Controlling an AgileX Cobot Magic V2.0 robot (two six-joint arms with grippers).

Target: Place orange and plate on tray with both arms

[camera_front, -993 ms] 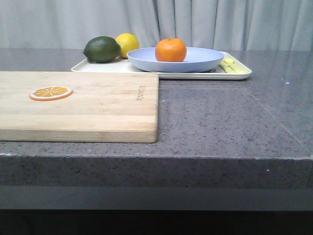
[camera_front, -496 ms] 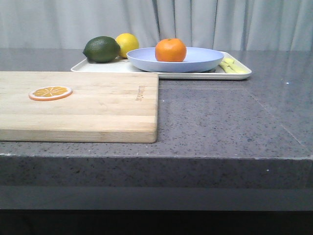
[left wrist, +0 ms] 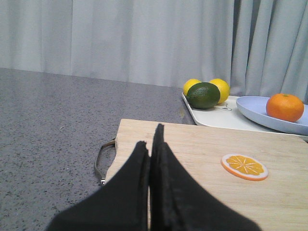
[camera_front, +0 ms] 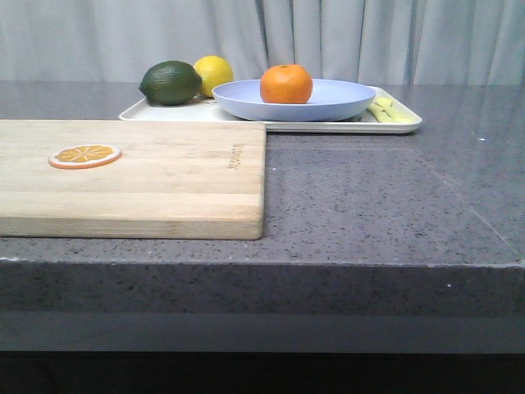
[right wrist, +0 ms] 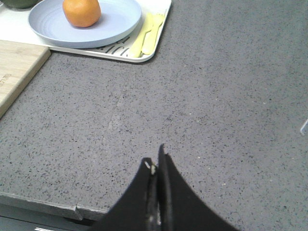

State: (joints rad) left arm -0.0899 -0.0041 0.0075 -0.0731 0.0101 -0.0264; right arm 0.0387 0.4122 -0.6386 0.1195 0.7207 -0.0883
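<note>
Bright-orange round orange [camera_front: 286,84] sits in lavender-blue plastic plate [camera_front: 294,99] on cream-white rectangular tray [camera_front: 401,124]. Left tool [left wrist: 150,147], right tool [right wrist: 155,163] both pinched together, holding nothing. Task seems complete; keep arms clear.

One orange [camera_front: 286,84], one plate [camera_front: 344,100], one tray [camera_front: 408,125], two lemons [left wrist: 217,89], one avocado [camera_front: 171,83], one slice [camera_front: 84,155], one board [camera_front: 176,185], two grippers [left wrist: 150,147].
</note>
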